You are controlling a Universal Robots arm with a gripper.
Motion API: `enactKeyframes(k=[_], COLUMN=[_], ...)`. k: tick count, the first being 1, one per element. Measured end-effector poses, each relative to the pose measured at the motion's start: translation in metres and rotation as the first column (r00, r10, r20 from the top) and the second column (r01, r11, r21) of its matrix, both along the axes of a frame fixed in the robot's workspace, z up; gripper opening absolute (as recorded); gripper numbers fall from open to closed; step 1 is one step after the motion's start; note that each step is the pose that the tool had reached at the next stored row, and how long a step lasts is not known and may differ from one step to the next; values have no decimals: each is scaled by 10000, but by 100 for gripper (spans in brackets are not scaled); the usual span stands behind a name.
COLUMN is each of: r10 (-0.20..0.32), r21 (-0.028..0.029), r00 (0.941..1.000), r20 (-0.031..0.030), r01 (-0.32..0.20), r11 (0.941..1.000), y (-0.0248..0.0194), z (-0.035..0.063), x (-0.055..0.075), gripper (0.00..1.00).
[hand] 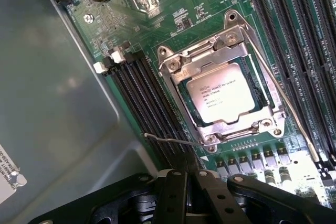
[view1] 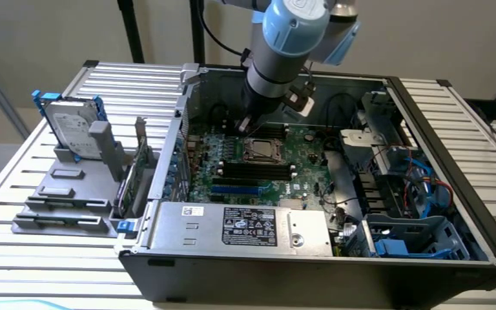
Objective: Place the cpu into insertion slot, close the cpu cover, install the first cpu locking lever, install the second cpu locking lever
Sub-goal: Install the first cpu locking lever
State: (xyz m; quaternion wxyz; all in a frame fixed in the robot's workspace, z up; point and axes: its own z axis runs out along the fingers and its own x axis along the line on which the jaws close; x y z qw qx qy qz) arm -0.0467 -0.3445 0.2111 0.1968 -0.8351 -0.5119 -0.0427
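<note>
The cpu [hand: 220, 95], a pale silvery square chip, lies flat in the insertion slot [view1: 263, 150] on the green motherboard [hand: 173, 14]. The cpu cover [hand: 179, 66], a silvery frame, is folded down around the chip. One thin locking lever [hand: 173, 140] juts out from the socket corner over the black memory slots, just beyond my fingertips. A second lever rod [hand: 286, 103] runs along the socket's other side. My gripper [hand: 191, 174] is shut and holds nothing. In the exterior view my gripper [view1: 246, 124] hangs inside the case just above the socket's far corner.
Long black memory slots [hand: 147, 103] flank the socket on both sides. The grey case wall [hand: 52, 103] rises close by. A power supply [view1: 239, 226] fills the case front, cables and a blue drive cage [view1: 412, 236] sit at the exterior view's right. A hard drive [view1: 72, 126] stands outside.
</note>
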Motion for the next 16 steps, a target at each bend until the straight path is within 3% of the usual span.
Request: enactKeyframes(k=[4, 11, 16], r10=[0, 1, 0], r21=[-144, -238, -339], r00=[10000, 10000, 10000], r20=[8, 9, 8], r01=[0, 0, 0], r11=[9999, 9997, 9994], y=[21, 56, 69], z=[-20, -41, -53], x=[0, 0, 0], gripper=[11, 11, 11])
